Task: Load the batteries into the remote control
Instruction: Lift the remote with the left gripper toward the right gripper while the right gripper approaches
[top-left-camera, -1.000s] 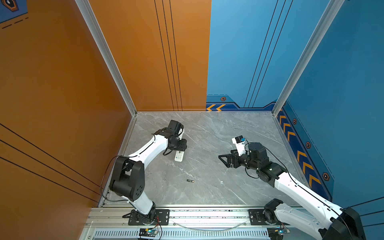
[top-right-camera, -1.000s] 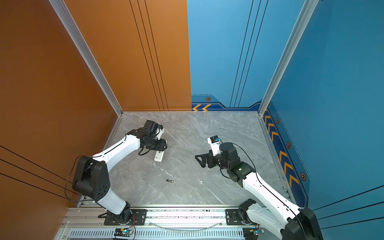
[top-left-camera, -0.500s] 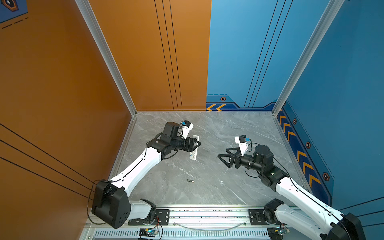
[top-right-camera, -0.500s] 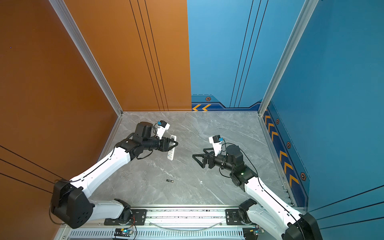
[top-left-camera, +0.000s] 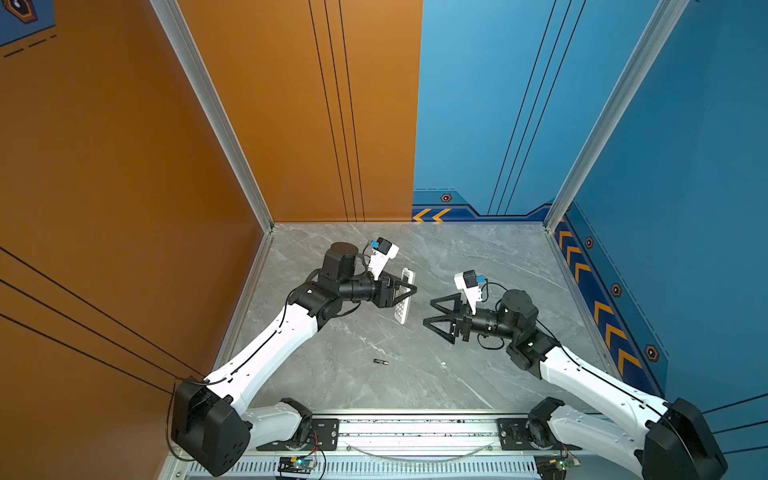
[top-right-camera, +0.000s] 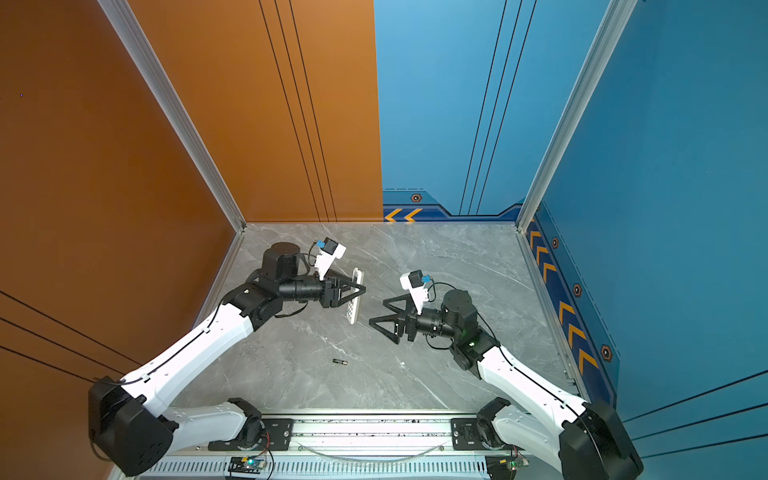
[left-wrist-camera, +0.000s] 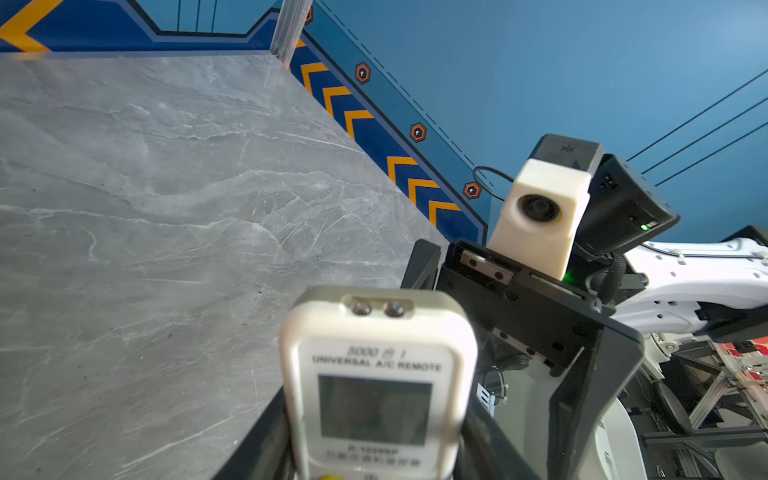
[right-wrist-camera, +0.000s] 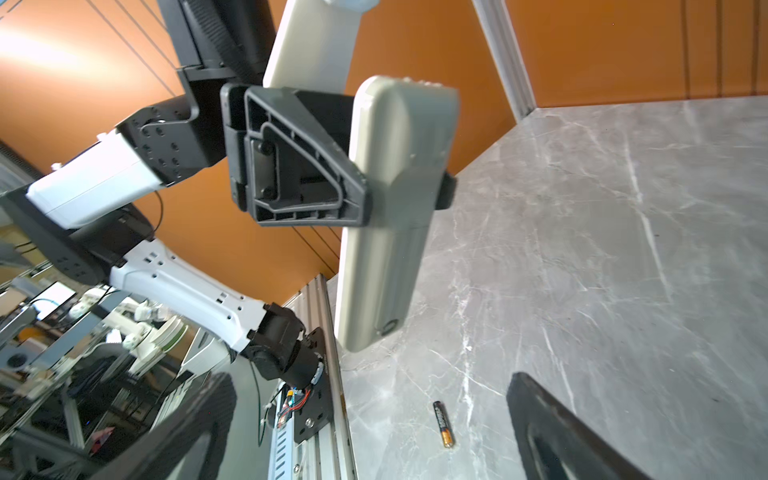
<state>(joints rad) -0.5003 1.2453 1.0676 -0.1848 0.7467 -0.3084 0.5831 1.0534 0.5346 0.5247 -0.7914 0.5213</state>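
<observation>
The white remote control (top-left-camera: 402, 312) (top-right-camera: 353, 311) hangs above the grey table, gripped across its middle by my left gripper (top-left-camera: 411, 291) (top-right-camera: 361, 289). In the left wrist view its grey screen end (left-wrist-camera: 376, 357) points away from the jaws. The right wrist view shows the remote's plain back (right-wrist-camera: 395, 232) between the left gripper's black fingers (right-wrist-camera: 332, 183). My right gripper (top-left-camera: 429, 311) (top-right-camera: 377, 311) (right-wrist-camera: 370, 382) stands open and empty just right of the remote, facing it. One battery (top-left-camera: 380, 362) (top-right-camera: 340, 362) (right-wrist-camera: 443, 424), black with a copper end, lies on the table in front of both grippers.
An orange wall (top-left-camera: 124, 208) bounds the table on the left and a blue wall (top-left-camera: 685, 208) on the right. The aluminium rail (top-left-camera: 415, 428) carrying both arm bases runs along the front edge. A tiny white speck (top-left-camera: 444, 364) lies near the battery.
My left arm has lifted the remote off the table and carried it right, toward the middle. The right gripper has stayed open and shifted slightly to face it. The battery has not moved.
</observation>
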